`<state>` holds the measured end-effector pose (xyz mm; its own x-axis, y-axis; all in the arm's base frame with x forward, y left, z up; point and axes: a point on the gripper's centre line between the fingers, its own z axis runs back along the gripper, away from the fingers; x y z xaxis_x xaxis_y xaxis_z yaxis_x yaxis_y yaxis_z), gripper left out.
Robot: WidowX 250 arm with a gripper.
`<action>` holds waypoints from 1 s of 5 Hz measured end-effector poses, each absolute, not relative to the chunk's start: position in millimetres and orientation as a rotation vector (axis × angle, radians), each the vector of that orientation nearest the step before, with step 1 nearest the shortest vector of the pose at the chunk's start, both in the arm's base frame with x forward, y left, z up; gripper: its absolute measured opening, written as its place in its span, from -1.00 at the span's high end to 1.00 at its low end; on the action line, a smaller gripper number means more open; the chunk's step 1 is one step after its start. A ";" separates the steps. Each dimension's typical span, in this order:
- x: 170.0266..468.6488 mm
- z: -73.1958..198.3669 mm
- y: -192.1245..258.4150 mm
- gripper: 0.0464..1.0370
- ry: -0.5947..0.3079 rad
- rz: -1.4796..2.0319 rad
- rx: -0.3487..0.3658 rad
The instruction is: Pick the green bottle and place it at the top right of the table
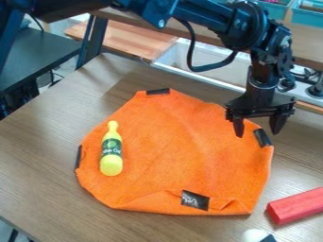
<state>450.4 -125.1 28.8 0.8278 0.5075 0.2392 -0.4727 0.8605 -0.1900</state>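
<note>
Item: 1 black gripper (257, 133), at the right of the scene, hanging down over the far right part of the cloth. Jaws spread wide, a broad gap between the 2 fingertips; holding nothing.

Item: 1 black robot arm (205, 18), crossing the far edge from the left and bending down at the right, with a dark cable (192, 51) looped beneath it.

Item: 1 green bottle (112, 150), yellow-green, with a dark green label around its middle. Lies on the left part of the cloth, neck toward the far side, base toward the near side; well apart from the gripper.

Item: 1 orange cloth (170, 156), spread over the middle of the table (38, 156), its outline uneven, its near edge creased and partly folded. Bears 4 dark patches, at the far, left, right and near edges; the near patch (195, 200) has pale marks.

Item: 1 red block (296, 206), long, set at a slant on the wood-grain table at the near right, just beside the cloth.

Item: 1 white and dark object (255, 235), cut off by the near edge of the view; kind cannot be told
</note>
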 end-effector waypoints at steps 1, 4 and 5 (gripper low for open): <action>444.6 10.5 -124.0 -0.93 -0.247 0.526 -0.109; 402.9 52.7 -82.7 -0.93 -0.267 0.531 -0.248; 383.4 64.3 -58.6 -0.93 -0.298 0.533 -0.275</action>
